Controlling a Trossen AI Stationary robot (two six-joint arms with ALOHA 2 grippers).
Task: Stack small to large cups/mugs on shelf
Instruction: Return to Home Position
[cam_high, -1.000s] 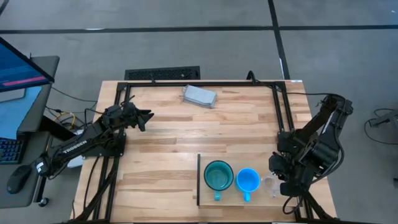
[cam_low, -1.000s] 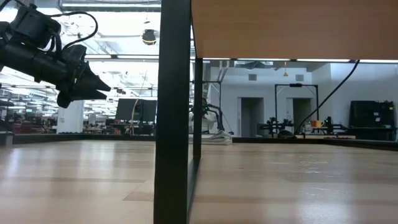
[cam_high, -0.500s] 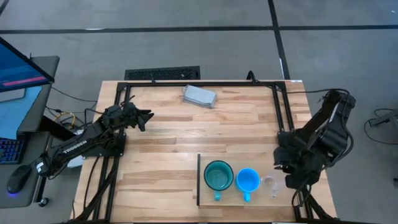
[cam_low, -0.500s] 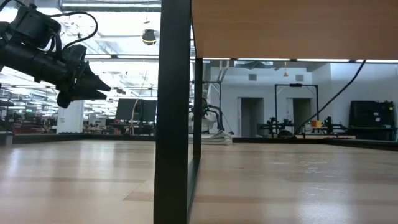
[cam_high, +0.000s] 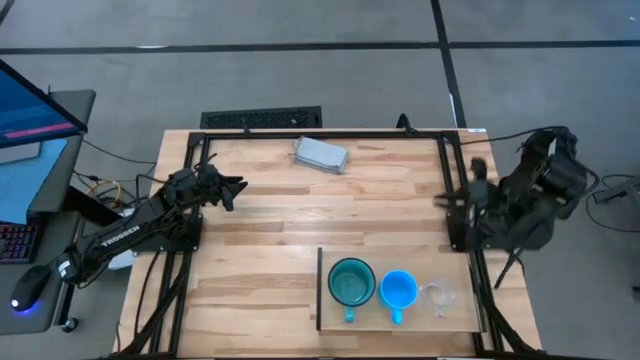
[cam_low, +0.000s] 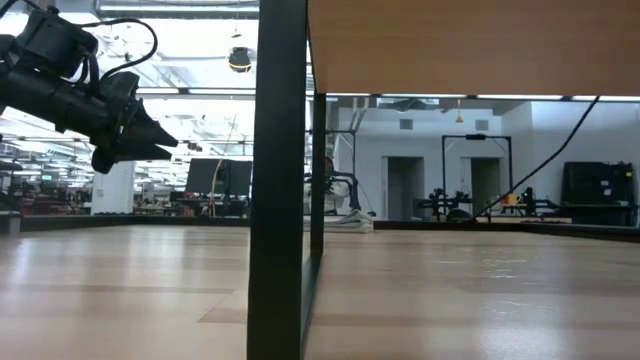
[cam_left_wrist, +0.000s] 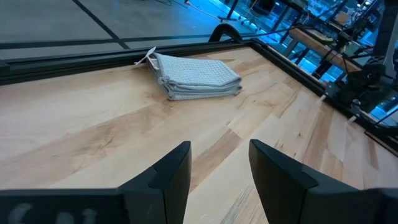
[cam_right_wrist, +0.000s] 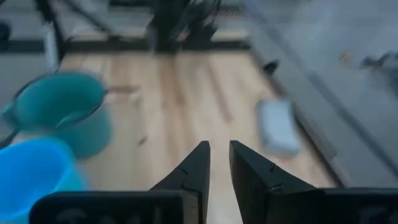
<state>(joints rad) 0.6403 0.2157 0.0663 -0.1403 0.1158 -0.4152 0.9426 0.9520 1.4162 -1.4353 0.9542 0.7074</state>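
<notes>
From above, the shelf (cam_high: 400, 318) lies at the bench's (cam_high: 270, 220) near edge, carrying the teal mug (cam_high: 351, 283) beside its dark upright edge, then the blue mug (cam_high: 398, 290), then the clear cup (cam_high: 437, 296). The right gripper (cam_high: 447, 198) hangs beyond the shelf (empty). The left gripper (cam_high: 237, 186) hovers well off from it.

Left wrist: jaws spread, folded grey cloth (cam_left_wrist: 194, 76) ahead.

Right wrist: jaws narrowly parted, both mugs ahead.

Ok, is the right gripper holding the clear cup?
No: in the high view the clear cup stands alone on the shelf beside the blue mug, with the right gripper well away and empty.
</notes>
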